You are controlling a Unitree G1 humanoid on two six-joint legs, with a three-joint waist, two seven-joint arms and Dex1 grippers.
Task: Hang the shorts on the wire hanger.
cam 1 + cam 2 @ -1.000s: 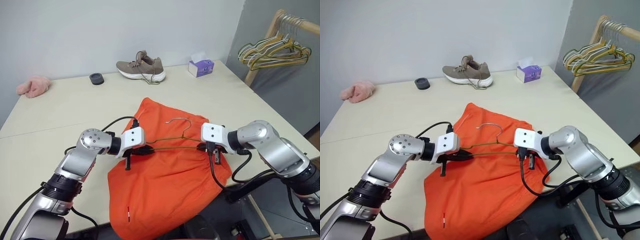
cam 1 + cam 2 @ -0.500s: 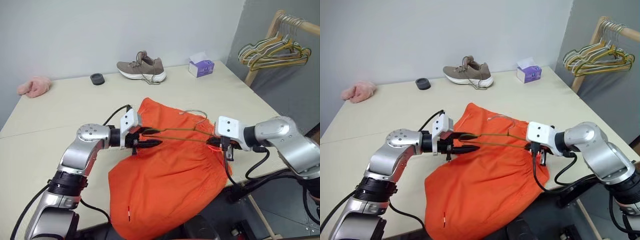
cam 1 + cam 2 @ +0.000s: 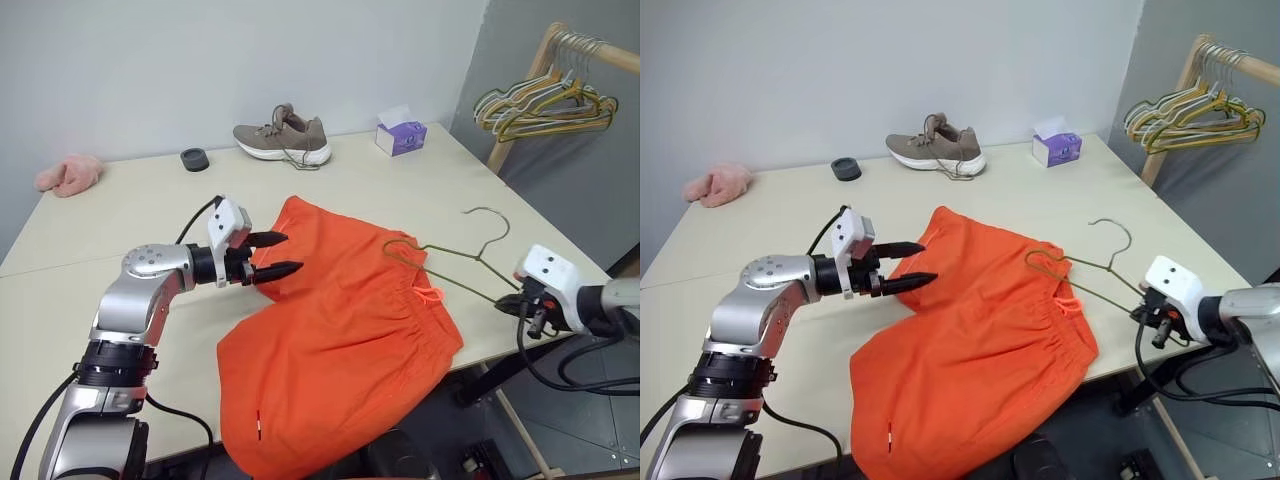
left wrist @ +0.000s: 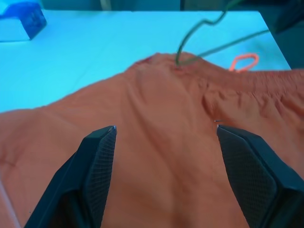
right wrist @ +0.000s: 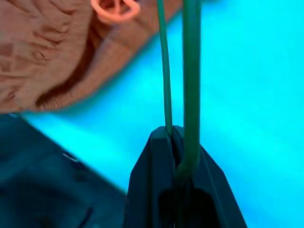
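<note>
Left of the orange shorts (image 3: 340,350), over their upper left corner: left gripper (image 3: 271,254), fingers spread wide, nothing between them, aimed level across the fabric toward the waistband side. Shorts themselves spread flat at the near edge of the beige table (image 3: 120,220), lower hem hanging past that edge, gathered waistband running along their right side with a loop of neon drawstring (image 3: 430,295) lying on top. Wire hanger (image 3: 450,268) at the right side of the shorts, long axis slanting from the waistband down and right, far corner resting on or caught at the waistband's upper end near the drawstring, hook curving up over bare table. Right of the shorts, just off the table's near right corner: right gripper (image 3: 521,306), fingers pressed together, pinching the hanger's near corner, as the right wrist view shows plainly. Judged from this: hanger beside the garment, not threaded through it, so hanging not yet achieved; left gripper nearer to the fabric and free to lift it. Well behind the shorts, no obstacle: pink cloth (image 3: 66,172), small dark round object (image 3: 193,157), brown sneaker (image 3: 282,133), tissue box (image 3: 401,131); far right of them, a wooden rack (image 3: 530,85) carrying pastel hangers (image 3: 545,103).
</note>
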